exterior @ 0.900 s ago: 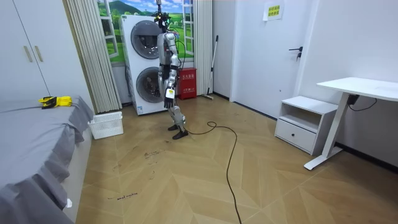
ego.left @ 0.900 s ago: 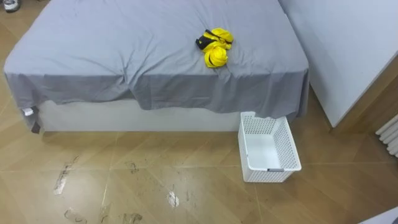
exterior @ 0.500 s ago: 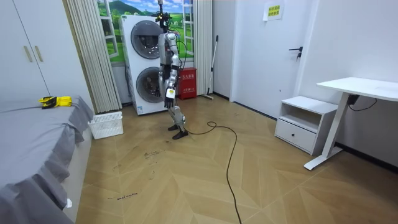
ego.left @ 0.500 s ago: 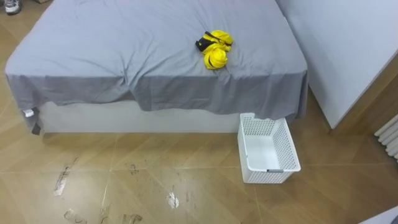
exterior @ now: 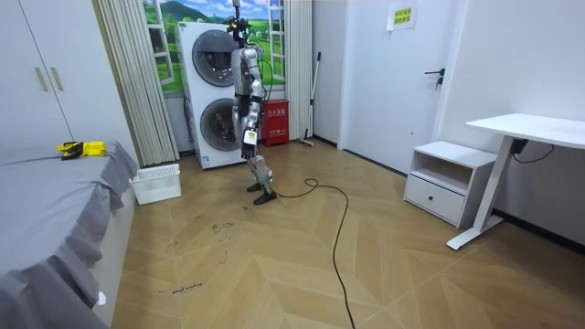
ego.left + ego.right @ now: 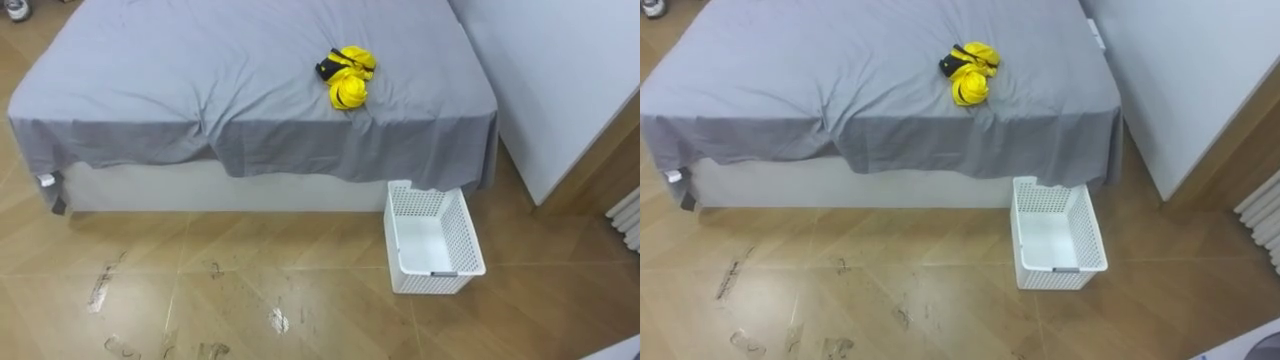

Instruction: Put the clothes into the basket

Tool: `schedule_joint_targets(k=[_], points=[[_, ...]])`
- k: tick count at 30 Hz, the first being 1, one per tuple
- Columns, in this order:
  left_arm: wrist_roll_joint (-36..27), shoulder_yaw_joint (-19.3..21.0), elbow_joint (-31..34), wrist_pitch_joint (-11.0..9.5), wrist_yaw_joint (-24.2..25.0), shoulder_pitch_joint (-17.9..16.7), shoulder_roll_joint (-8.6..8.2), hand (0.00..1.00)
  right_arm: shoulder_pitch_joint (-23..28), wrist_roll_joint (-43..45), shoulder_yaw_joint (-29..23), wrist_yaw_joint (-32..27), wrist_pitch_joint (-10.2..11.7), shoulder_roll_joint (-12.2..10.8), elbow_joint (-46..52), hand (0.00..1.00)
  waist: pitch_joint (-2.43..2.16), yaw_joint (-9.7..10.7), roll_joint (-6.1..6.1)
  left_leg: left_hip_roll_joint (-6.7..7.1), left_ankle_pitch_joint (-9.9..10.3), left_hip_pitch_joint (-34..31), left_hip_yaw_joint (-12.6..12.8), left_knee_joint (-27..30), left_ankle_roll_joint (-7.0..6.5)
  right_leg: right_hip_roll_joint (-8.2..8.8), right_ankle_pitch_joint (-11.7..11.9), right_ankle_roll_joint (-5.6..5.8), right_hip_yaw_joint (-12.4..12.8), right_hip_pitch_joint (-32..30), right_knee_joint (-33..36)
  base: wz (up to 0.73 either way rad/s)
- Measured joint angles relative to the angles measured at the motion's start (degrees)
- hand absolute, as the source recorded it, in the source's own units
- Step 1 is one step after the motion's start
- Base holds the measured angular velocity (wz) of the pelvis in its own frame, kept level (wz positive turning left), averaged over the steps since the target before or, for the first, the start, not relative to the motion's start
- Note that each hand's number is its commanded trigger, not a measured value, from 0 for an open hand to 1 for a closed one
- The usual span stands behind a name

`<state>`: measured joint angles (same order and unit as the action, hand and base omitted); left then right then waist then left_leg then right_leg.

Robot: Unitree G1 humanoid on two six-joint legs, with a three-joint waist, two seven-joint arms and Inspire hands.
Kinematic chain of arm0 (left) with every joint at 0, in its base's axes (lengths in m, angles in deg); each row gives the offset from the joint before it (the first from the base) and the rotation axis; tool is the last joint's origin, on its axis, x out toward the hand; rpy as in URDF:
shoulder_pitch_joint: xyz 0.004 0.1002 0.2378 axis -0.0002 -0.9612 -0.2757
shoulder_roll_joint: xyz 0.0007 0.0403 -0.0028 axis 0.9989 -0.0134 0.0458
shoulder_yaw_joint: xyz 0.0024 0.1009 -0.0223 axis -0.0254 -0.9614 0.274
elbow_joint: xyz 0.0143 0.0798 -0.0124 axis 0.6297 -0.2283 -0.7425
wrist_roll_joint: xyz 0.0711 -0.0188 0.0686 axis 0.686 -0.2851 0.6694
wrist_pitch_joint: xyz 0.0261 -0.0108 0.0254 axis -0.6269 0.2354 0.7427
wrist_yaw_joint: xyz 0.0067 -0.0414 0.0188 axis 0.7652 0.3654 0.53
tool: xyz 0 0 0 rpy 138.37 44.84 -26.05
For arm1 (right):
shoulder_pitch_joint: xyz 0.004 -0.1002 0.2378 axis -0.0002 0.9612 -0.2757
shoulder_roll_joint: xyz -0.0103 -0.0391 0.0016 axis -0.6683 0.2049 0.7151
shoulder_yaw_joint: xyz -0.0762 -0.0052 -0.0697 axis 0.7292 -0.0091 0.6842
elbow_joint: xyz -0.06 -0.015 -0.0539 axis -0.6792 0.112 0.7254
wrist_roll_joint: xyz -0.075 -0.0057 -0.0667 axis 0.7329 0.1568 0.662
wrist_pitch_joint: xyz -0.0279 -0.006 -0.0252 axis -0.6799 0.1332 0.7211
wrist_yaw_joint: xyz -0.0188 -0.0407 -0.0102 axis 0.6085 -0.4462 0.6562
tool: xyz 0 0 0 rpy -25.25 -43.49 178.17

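Currently | yellow clothes [image 6: 346, 78] on bed [image 6: 150, 80] | basket [image 6: 433, 242] on floor [image 6: 250, 270] | left hand [image 5: 249, 137] fingers: cannot tell

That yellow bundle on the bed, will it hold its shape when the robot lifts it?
Probably not: the clothes lie crumpled in soft folds on the bed, so they would likely droop and unfold. They look light, a small heap. Cloth should not roll or break.
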<state>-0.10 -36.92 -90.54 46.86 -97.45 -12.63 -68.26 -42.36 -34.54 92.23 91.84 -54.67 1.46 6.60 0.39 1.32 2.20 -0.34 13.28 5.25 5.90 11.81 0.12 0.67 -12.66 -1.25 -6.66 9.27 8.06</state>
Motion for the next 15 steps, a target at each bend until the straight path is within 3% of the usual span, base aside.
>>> schedule_joint_targets(k=[3,5,7,9,11,12,13,14,15], points=[[-1.5,-0.04,0.04,-0.04,0.01,0.21,0.0,0.0,-0.22,-0.22,0.1,0.05,-0.03,0.09,0.08,0.0,0.29,-0.29,-0.34,-0.87,1.24,-1.88,0.05,3.21,-0.08,-0.53,-0.08,-0.11,-0.4,-0.76,0.98,0.04],[-3.03,0.06,0.17,-0.09,0.02,0.28,0.21,0.0,-0.14,-0.3,0.19,0.05,-0.03,-0.01,0.04,0.0,0.21,-0.23,-1.0,-2.23,3.74,-5.34,-0.16,9.88,0.29,-1.3,-1.58,-0.75,-1.07,-2.24,3.36,0.02],[-5.77,0.86,0.48,-0.17,0.02,0.14,0.81,0.0,-0.12,-0.83,0.14,0.03,0.39,-0.2,0.2,0.0,0.29,-0.22,-0.88,-3.15,4.48,-8.56,-0.02,17.01,0.56,-1.72,-3.31,-1.21,-1.19,-2.86,5.29,0.19],[-6.73,1.23,0.78,-0.14,0.0,0.15,1.3,0.0,-0.13,-1.16,0.04,0.03,0.48,-0.21,0.06,0.0,0.36,-0.26,-0.78,-4.18,4.43,-11.26,0.25,23.32,0.55,-1.74,-4.69,-1.87,-1.06,-2.96,7.05,0.16],[-7.92,1.13,0.99,-0.14,-0.34,-0.98,1.36,0.0,0.13,-2.04,0.2,-0.08,0.46,0.06,-0.01,0.0,0.5,-0.25,-0.51,-4.69,2.99,-16.14,-0.07,31.43,0.37,-1.63,-5.42,-2.38,-0.95,-2.03,7.96,0.09],[-8.36,0.79,0.99,-0.14,-0.46,-1.21,1.32,0.0,0.22,-2.64,0.26,-0.13,0.45,0.19,0.04,0.0,0.46,-0.22,-0.41,-3.88,3.08,-17.27,-0.4,30.4,0.22,-1.31,-5.57,-2.34,-0.82,-1.95,7.99,0.08],[-9.18,-0.67,1.13,-0.14,-0.51,-1.41,1.05,0.0,0.19,-3.27,0.3,-0.24,0.33,0.67,0.04,0.0,0.46,-0.27,-0.36,-1.94,2.87,-19.98,-0.78,25.16,0.05,-0.18,-6.09,-2.03,-0.81,-2.45,8.37,0.0],[-10.73,-1.17,1.59,-0.26,-0.53,-1.48,0.71,0.0,0.16,-3.37,0.55,-0.46,0.17,1.17,0.14,0.0,0.32,-0.6,-0.07,-0.41,0.8,-22.85,-0.71,17.54,0.9,0.71,-6.74,-1.32,-0.66,-3.07,8.81,-0.08],[-11.25,-1.15,1.61,-0.35,-0.53,-1.5,0.56,0.0,0.18,-3.26,0.66,-0.63,0.07,1.33,0.15,0.0,0.28,-0.9,-0.12,0.19,-1.11,-23.95,-0.68,13.09,1.11,1.1,-7.04,-1.06,-0.38,-3.15,8.9,-0.41]])
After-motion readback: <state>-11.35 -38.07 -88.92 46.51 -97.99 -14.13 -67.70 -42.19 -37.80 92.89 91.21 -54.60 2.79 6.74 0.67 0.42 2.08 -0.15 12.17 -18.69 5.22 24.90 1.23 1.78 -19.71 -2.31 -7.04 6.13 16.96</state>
